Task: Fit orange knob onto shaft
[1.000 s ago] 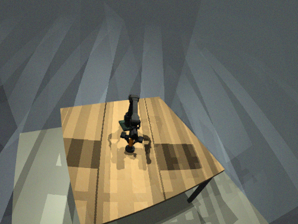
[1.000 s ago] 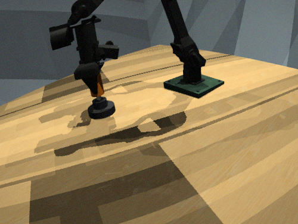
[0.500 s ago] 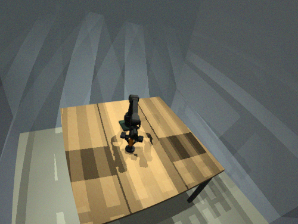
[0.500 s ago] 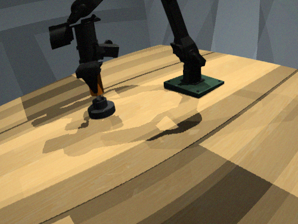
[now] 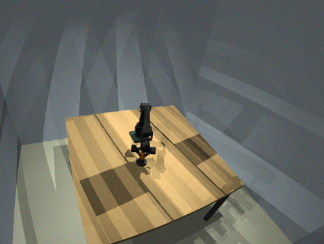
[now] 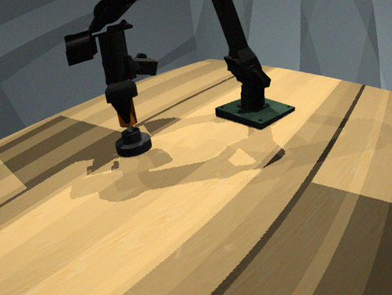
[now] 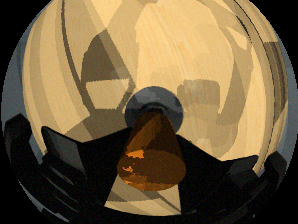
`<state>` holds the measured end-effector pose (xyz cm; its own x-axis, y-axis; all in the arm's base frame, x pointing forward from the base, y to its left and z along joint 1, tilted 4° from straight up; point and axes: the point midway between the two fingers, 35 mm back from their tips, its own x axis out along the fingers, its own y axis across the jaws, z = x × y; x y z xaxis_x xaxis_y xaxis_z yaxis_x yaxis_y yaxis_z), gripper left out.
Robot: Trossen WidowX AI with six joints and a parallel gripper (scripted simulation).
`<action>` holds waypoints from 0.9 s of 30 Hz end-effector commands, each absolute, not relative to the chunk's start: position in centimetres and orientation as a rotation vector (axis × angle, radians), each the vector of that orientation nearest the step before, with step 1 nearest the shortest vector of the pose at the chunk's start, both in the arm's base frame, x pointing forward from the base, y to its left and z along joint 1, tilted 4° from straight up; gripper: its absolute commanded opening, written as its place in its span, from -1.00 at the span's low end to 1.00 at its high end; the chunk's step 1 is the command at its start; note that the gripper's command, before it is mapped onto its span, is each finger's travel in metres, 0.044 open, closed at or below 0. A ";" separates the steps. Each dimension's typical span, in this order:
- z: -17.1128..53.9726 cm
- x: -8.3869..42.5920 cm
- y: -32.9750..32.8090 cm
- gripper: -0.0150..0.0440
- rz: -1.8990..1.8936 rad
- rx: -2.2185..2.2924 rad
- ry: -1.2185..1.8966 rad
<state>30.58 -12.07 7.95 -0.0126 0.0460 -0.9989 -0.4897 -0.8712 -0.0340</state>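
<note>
The orange knob [image 5: 142, 156] [image 6: 134, 114] [image 7: 151, 170] is held between the fingers of my gripper [image 5: 142, 154] [image 6: 126, 117] [image 7: 153, 135], which is shut on it. The dark round pedestal [image 5: 140, 163] [image 6: 135, 148] [image 7: 155, 93] stands on the table below the knob. A short piece of the grey shaft [image 6: 130, 129] shows between the knob's lower end and the pedestal's raised collar in the exterior view. I cannot tell whether the knob touches the shaft's tip. The knob's hole and both flat sides are hidden. In the wrist view the knob covers the pedestal's near part.
The arm's green base plate [image 5: 133, 135] [image 6: 274, 118] stands on the wooden table [image 5: 181, 195] [image 6: 176, 235] behind the pedestal in the top view and right of it in the exterior view. Dark shadow patches lie across the table.
</note>
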 end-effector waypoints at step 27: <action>8.2 30.6 -12.1 -0.49 1.945 -1.901 0.458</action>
<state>30.64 -12.10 7.89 -0.0113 0.0455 -0.9989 -0.4874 -0.8725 -0.0342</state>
